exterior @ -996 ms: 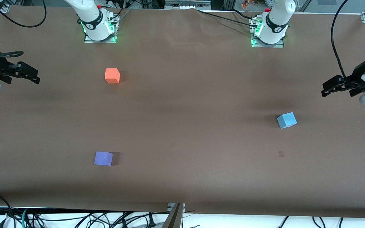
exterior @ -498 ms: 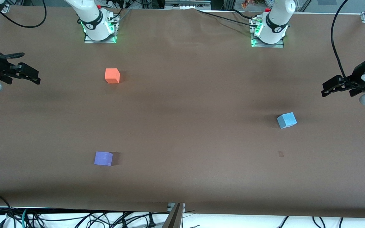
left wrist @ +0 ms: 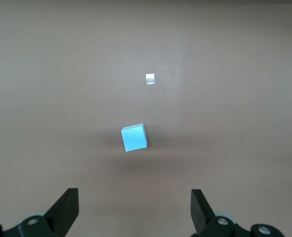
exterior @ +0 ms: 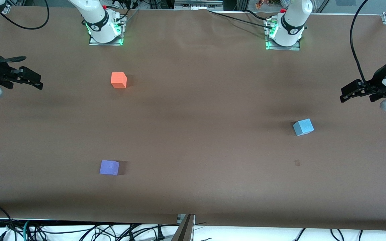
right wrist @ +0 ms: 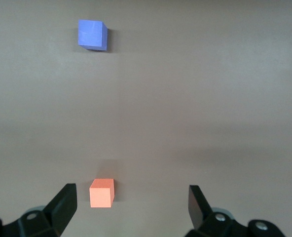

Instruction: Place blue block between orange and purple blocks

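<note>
The blue block (exterior: 303,127) lies on the brown table toward the left arm's end; it also shows in the left wrist view (left wrist: 134,138). The orange block (exterior: 118,80) lies near the right arm's base, and the purple block (exterior: 109,167) lies nearer the front camera, in line with it. Both show in the right wrist view, orange (right wrist: 101,193) and purple (right wrist: 92,34). My left gripper (exterior: 347,94) hangs open and empty in the air at the left arm's end of the table. My right gripper (exterior: 36,82) hangs open and empty at the right arm's end.
A small pale mark (exterior: 297,163) sits on the table (exterior: 199,134) nearer the front camera than the blue block; it also shows in the left wrist view (left wrist: 150,79). Cables hang along the table's near edge and behind the arm bases.
My right gripper has not moved in the front view. The left gripper and all three blocks have not moved.
</note>
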